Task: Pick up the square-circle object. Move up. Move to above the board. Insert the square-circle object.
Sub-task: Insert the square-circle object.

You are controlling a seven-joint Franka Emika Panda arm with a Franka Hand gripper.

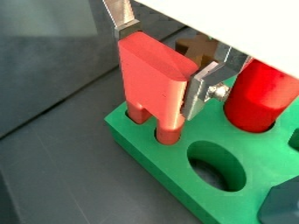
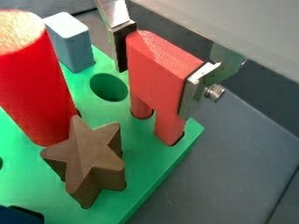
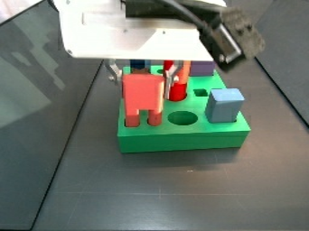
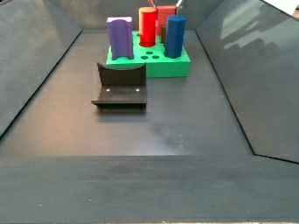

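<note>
The square-circle object (image 1: 155, 80) is pinched between the two silver fingers of the gripper (image 1: 163, 66), with one finger (image 2: 118, 26) on each narrow end. It is held upright directly below the gripper, its two prongs pointing down. In both wrist views the prong tips are seen at or just inside the top of the board (image 1: 158, 162), near one corner. Picking up, lifting and carrying over the board are judged to be done; what is left is the last part of the insertion, since most of the block is seen above the green surface. Whether the prongs are already seated in their holes or merely resting on the rim cannot be told.

In a wrist view a red cylinder (image 1: 260, 96) is shown just beside the gripper, with an empty round hole (image 1: 214, 164) in front of the held block. In another wrist view a brown star piece (image 2: 87, 162) and a grey-blue block (image 2: 70, 39) are shown standing in the board, which the former view reveals only in part. In a side view the white gripper housing (image 3: 126, 32) is seen above the board. In the far side view the fixture (image 4: 121, 86) is seen on the floor, well apart from the gripper, and a purple block (image 4: 119, 35) and a blue peg (image 4: 174, 37) are shown in the board; the gripper's fingers can be made out there at the top edge.
</note>
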